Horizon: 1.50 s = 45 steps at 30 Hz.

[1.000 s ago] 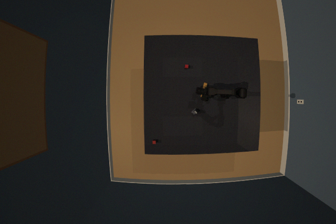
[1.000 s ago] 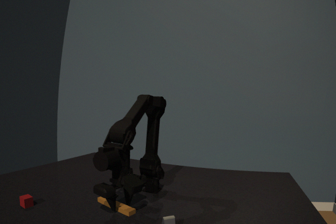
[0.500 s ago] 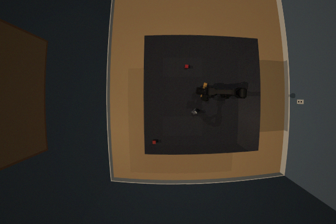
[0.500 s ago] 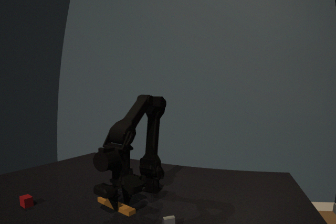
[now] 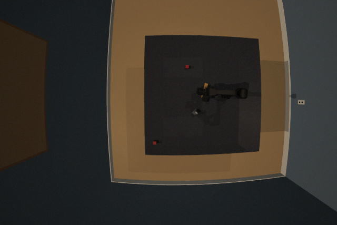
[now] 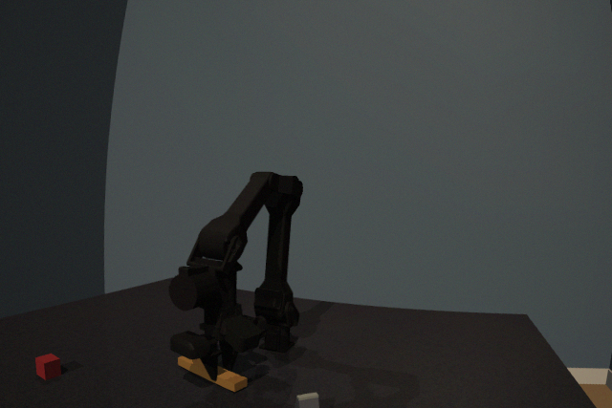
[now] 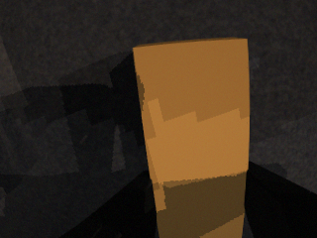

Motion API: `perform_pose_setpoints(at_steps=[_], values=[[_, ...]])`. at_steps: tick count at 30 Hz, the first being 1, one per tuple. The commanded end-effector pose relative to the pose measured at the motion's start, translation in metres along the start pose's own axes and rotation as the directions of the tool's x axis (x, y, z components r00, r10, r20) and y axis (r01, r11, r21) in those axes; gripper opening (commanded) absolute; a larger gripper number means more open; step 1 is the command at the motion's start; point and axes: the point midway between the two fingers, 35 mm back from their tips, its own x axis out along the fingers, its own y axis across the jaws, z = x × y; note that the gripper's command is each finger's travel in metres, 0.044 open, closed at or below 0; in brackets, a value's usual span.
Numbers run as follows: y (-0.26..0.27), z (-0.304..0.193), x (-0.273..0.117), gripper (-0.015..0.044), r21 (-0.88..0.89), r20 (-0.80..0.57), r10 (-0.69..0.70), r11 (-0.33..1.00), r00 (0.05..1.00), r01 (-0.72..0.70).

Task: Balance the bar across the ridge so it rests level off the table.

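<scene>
The orange bar (image 5: 206, 85) (image 6: 234, 382) (image 7: 198, 124) lies low at the table top, with one end pointing up the wrist view. My gripper (image 6: 221, 373) (image 7: 197, 178) points down and is shut on the bar, one finger against each long side. The arm hides the bar's middle in the overhead view. The ridge, a small pale grey piece (image 5: 195, 111) (image 6: 306, 397), stands apart from the bar, below it in the overhead view. It is cut off by the lower edge of the exterior view. Nothing rests on it.
A red cube (image 5: 187, 66) (image 6: 48, 366) is on the dark table (image 5: 163, 94) (image 6: 469, 354), beyond the bar's other end from the ridge. Another red cube (image 5: 154, 142) is near the table's lower left corner in the overhead view.
</scene>
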Motion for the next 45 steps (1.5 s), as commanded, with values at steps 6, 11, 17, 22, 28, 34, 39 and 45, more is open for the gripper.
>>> perform_pose_setpoints(at_steps=[6, 11, 17, 22, 28, 34, 39, 45], values=[[-0.005, 0.001, -0.023, 0.0, -0.001, 0.002, -0.006, 1.0, 1.0, 0.006], [-0.006, 0.001, -0.036, 0.0, -0.002, 0.002, -0.006, 1.0, 1.0, 0.006], [-0.007, 0.001, -0.051, 0.0, -0.002, 0.003, -0.006, 1.0, 1.0, 0.006], [-0.007, 0.001, -0.064, 0.0, -0.003, 0.003, -0.006, 1.0, 1.0, 0.006], [-0.005, 0.001, -0.079, 0.0, -0.003, 0.003, -0.006, 1.0, 1.0, 0.006], [-0.003, 0.001, -0.095, 0.0, -0.004, 0.004, -0.006, 1.0, 1.0, 0.006], [0.0, 0.0, -0.108, 0.0, -0.005, 0.004, -0.006, 1.0, 1.0, 0.006], [-0.004, 0.006, -0.113, 0.0, 0.015, 0.004, -0.006, 1.0, 1.0, 0.006]])
